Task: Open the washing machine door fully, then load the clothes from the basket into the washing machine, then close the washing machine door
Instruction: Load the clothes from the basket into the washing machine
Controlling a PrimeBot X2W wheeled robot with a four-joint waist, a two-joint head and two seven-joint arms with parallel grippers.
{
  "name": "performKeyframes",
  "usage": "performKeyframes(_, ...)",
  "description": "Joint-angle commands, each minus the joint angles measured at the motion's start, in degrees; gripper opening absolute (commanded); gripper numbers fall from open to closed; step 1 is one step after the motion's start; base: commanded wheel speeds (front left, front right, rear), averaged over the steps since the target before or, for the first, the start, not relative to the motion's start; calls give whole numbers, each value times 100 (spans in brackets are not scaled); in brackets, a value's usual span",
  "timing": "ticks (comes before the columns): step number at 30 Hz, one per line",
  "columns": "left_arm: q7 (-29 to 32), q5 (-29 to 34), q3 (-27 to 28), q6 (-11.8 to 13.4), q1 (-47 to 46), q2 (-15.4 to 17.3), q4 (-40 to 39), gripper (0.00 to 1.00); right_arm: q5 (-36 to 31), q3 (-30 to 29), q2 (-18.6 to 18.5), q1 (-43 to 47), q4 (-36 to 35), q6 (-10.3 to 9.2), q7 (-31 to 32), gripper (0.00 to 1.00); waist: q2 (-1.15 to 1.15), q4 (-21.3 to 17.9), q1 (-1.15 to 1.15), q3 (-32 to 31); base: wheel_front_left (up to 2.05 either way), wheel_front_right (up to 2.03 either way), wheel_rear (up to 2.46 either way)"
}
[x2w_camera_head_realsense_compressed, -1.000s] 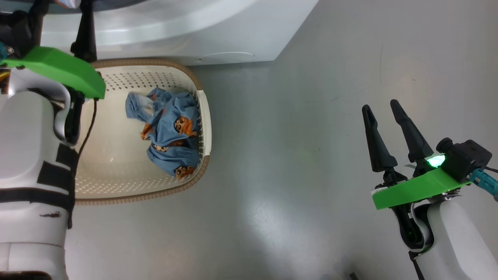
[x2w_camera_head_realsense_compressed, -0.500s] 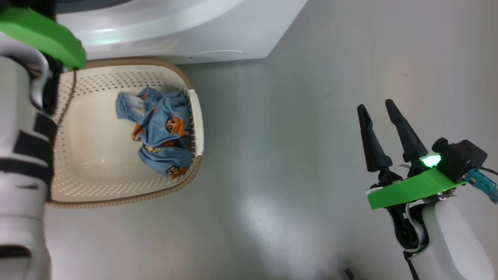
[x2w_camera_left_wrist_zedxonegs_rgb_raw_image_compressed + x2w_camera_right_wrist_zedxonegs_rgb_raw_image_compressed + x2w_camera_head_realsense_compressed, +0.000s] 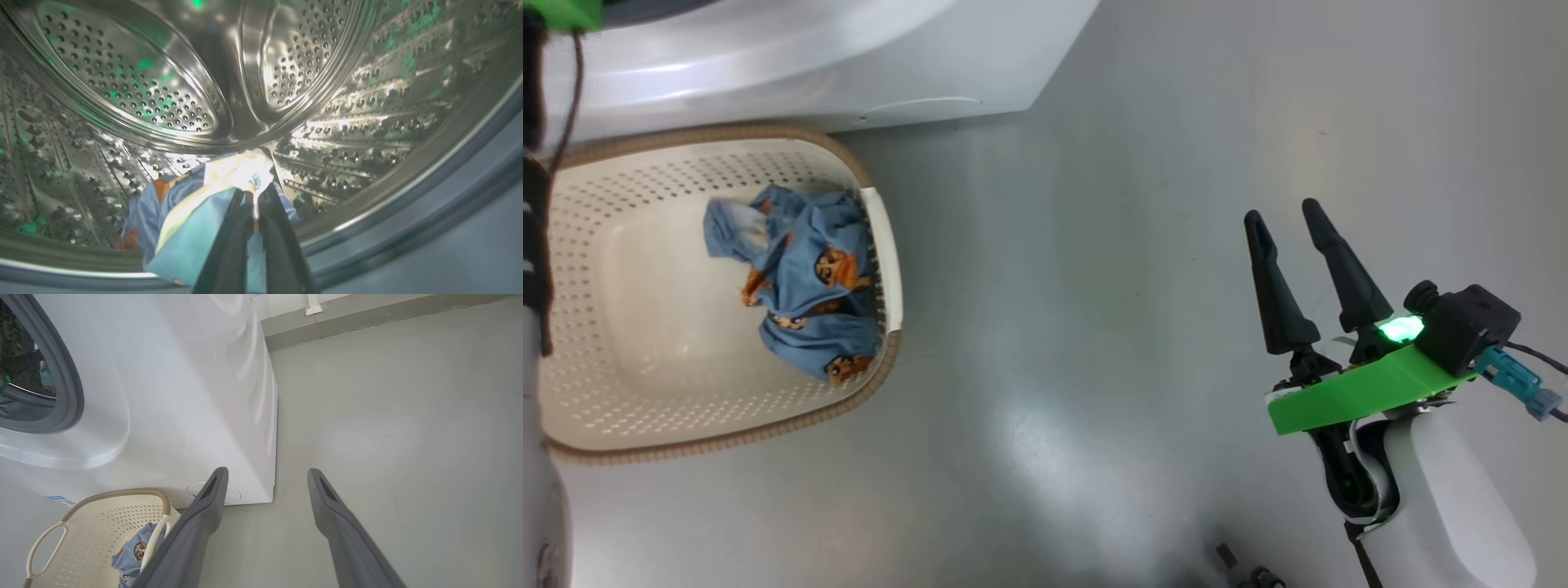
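Clothes bundle [image 3: 184,228] pinched tight in my left gripper [image 3: 253,192], inside the steel drum [image 3: 122,81]; head camera has swung since a second ago. Other bundle [image 3: 800,286] in basket [image 3: 887,245]. Right gripper [image 3: 1282,212] spread, empty. Blue label [image 3: 61,500] unreadable.

Right gripper [image 3: 1282,211], two long tapered black fingers [image 3: 1278,302], flat green bracket [image 3: 1356,398], black camera block [image 3: 1470,322] with glowing green light [image 3: 1401,328], teal cable connector [image 3: 1511,377], rounded white forearm [image 3: 1445,506], left gripper [image 3: 254,200], dark fingers [image 3: 229,253], black strapping [image 3: 533,245] on the left arm.
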Motion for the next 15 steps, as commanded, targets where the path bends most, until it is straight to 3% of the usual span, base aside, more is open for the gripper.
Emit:
performKeyframes(1, -29, 123, -11, 20, -39, 235, 8, 0, 87, 126, 21, 39, -117, 9, -27, 100, 0, -45, 0, 18, 0, 0, 0)
performKeyframes(3, -29, 143, -69, 2, -96, 212, 319, 0, 84, 137, 42, 43, -116, 9, -27, 100, 0, -69, 0, 17, 0, 0, 0)
performKeyframes(4, -29, 133, -88, -9, -142, 194, 485, 5, 78, 143, 53, 48, -118, 9, -27, 100, 0, -76, 0, 15, 0, 0, 0)
performKeyframes(6, 45, 109, -131, -34, -248, 164, 843, 25, 73, 154, 69, 48, -114, 9, -27, 100, 0, -81, 0, 11, 0, 0, 0)
performKeyframes(8, 93, 105, -193, -57, -354, 147, 1102, 66, 75, 160, 74, 44, -111, 9, -27, 100, 0, -75, 0, 9, 0, 0, 0)
performKeyframes(9, 112, 74, -195, -67, -396, 137, 1211, 95, 76, 161, 75, 43, -109, 9, -27, 100, 0, -71, 0, 4, 0, 0, 0)
performKeyframes(10, 118, 66, -220, -77, -438, 136, 1291, 100, 77, 159, 74, 41, -110, 9, -27, 100, 0, -65, 0, 6, 0, 0, 0)
performKeyframes(15, 108, -10, -275, -103, -529, 123, 1479, 100, 71, 130, 60, 34, -118, 9, -27, 100, 0, -18, 0, -5, 0, 0, 0)
